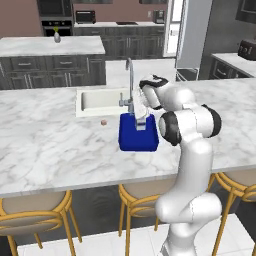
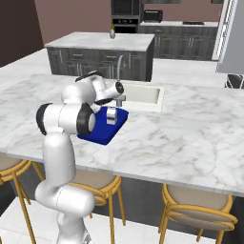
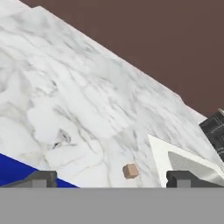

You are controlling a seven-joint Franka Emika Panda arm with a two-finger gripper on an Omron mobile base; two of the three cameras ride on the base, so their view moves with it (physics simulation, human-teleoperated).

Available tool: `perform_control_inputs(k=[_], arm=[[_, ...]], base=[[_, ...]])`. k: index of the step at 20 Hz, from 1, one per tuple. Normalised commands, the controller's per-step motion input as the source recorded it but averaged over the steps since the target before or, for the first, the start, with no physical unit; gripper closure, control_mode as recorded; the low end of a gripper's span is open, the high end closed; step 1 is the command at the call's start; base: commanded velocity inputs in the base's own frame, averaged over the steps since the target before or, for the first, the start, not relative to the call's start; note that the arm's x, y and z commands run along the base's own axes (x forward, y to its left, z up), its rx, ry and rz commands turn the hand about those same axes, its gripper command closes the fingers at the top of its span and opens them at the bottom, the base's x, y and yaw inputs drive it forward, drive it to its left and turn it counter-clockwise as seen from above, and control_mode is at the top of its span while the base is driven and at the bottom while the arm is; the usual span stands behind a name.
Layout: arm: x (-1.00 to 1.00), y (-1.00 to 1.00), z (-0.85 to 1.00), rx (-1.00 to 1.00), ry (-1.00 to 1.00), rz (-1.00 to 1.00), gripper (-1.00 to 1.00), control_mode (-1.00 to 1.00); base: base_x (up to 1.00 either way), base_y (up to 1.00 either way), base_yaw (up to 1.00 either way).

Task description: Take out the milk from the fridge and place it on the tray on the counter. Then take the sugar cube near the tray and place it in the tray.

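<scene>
there, the two-finger gripper hung with its jaws spread wide and empty over the deep-blue rectangular tray; the tiny tan-brown sugar cube lay just beyond, between the fingertips' lines, on the white-and-grey marble counter beside the inset white sink.

My end effector hangs wide open over the blue tray, with bare marble bench stretching to my left. The sugar cube sits alone there, near the tray, nothing beside it. The faucet rises just behind the tray and the milk carton stands on the tray, crowding that side.
</scene>
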Motion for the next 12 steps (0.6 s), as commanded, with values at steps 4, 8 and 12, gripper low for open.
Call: perform_control_inputs(k=[4,8,12], arm=[[-0.73,0.68,0.12,-0.25,-0.14,-0.28,-1.0,-1.0],[-0.21,0.54,0.49,-0.2,0.01,-0.24,-1.0,-1.0],[0.0,0.32,0.57,-0.13,0.1,-0.2,-1.0,-1.0]], base=[[0.0,0.0,0.0],[0.0,0.0,0.0],[0.0,0.0,0.0]])
